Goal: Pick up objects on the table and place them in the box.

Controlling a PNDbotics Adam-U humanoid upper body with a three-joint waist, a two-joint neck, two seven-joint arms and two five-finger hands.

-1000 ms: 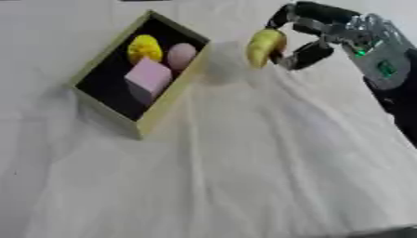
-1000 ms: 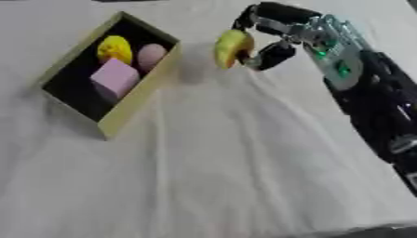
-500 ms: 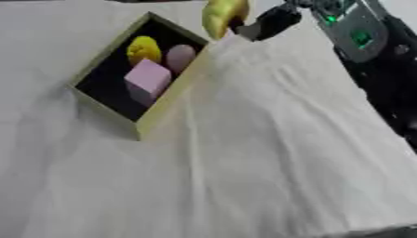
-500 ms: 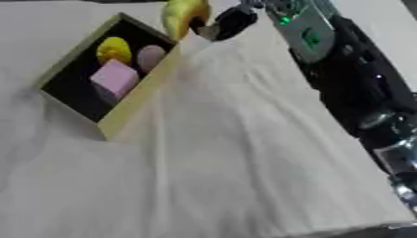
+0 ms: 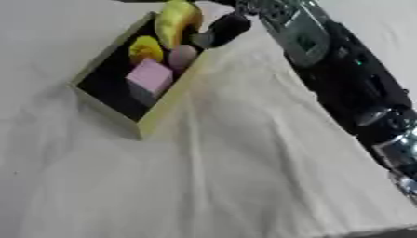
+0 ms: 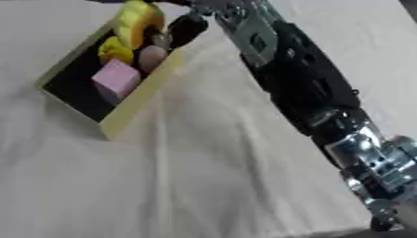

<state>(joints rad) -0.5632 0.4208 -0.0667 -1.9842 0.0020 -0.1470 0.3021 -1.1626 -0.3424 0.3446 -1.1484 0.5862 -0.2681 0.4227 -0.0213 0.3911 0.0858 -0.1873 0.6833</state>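
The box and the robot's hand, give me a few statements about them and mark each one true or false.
1. The right hand holds a yellow banana-like object over the box. True.
2. The box is empty. False: it holds a pink block, a small yellow object and a pale pink rounded object.
3. The left hand rests beside the box. False: it shows in neither view.
4. The box sits on a white cloth. True.
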